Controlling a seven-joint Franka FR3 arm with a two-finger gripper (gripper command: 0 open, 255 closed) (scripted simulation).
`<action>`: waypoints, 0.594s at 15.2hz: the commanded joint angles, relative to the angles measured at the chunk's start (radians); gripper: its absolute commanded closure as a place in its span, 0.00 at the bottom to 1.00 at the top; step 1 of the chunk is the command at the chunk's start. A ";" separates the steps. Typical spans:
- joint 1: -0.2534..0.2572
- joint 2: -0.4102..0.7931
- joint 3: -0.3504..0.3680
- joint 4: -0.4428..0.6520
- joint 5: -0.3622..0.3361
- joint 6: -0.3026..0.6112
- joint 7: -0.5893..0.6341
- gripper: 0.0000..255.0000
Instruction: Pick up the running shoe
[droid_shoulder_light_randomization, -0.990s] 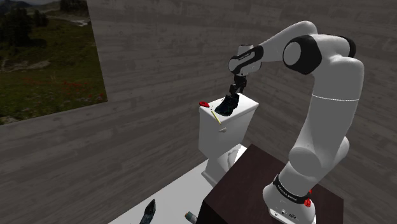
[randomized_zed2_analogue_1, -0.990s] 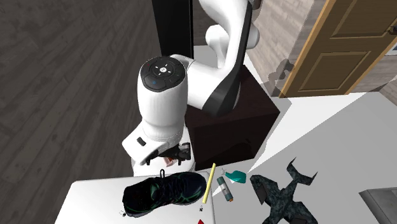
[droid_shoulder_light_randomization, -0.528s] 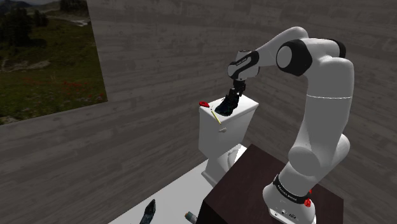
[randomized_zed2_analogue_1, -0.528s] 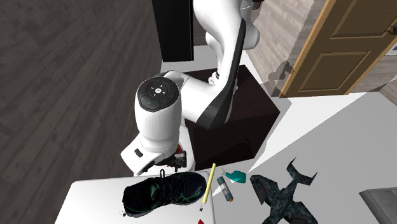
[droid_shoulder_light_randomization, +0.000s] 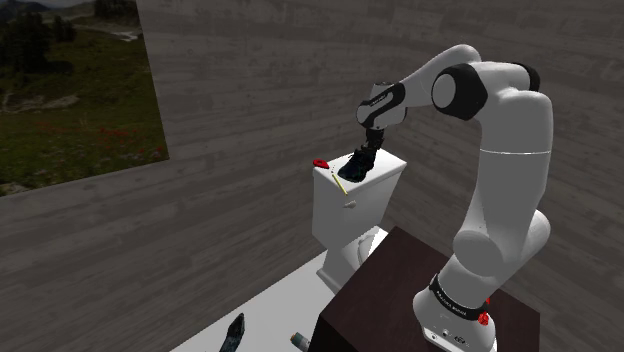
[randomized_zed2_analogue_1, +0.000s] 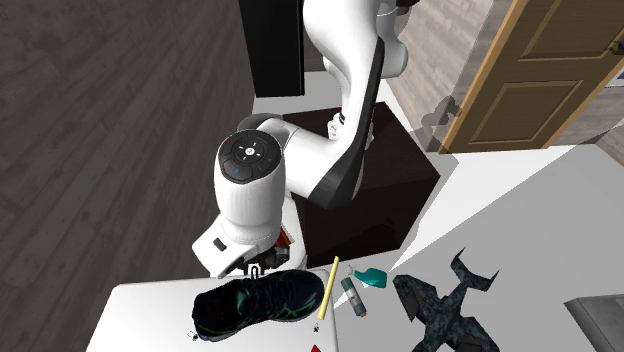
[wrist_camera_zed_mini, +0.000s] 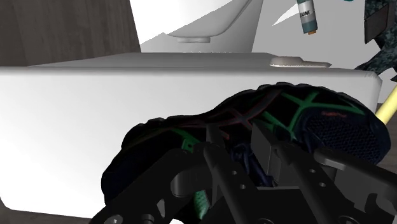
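Observation:
A black running shoe (droid_shoulder_light_randomization: 358, 165) with green lines lies on its side on the lid of a white toilet tank (droid_shoulder_light_randomization: 350, 205). In the second exterior view the shoe (randomized_zed2_analogue_1: 260, 303) sits just below the hand. My black gripper (droid_shoulder_light_randomization: 368, 148) comes down onto the shoe's upper edge. Seen from the wrist, the gripper (wrist_camera_zed_mini: 248, 156) has its two fingers drawn close together on the collar of the shoe (wrist_camera_zed_mini: 286, 118), clasping it. The shoe still rests on the tank lid (wrist_camera_zed_mini: 95, 114).
A yellow pencil (randomized_zed2_analogue_1: 328, 288) and a small red thing (droid_shoulder_light_randomization: 320, 163) lie on the lid beside the shoe. On the white floor below are a dark toy plane (randomized_zed2_analogue_1: 445, 305), a small tube (randomized_zed2_analogue_1: 353, 297) and a teal piece (randomized_zed2_analogue_1: 370, 277). The dark stand (droid_shoulder_light_randomization: 400, 290) is close by.
The hand has come down a little onto the shoe, and the fingers, wide apart before, have closed on its collar. The shoe has not moved.

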 joint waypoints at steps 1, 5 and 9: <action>0.000 0.002 0.000 0.000 0.000 0.001 0.000 1.00; 0.001 0.000 0.000 -0.002 -0.001 0.001 0.001 1.00; 0.005 -0.031 -0.005 0.011 -0.008 -0.042 0.001 1.00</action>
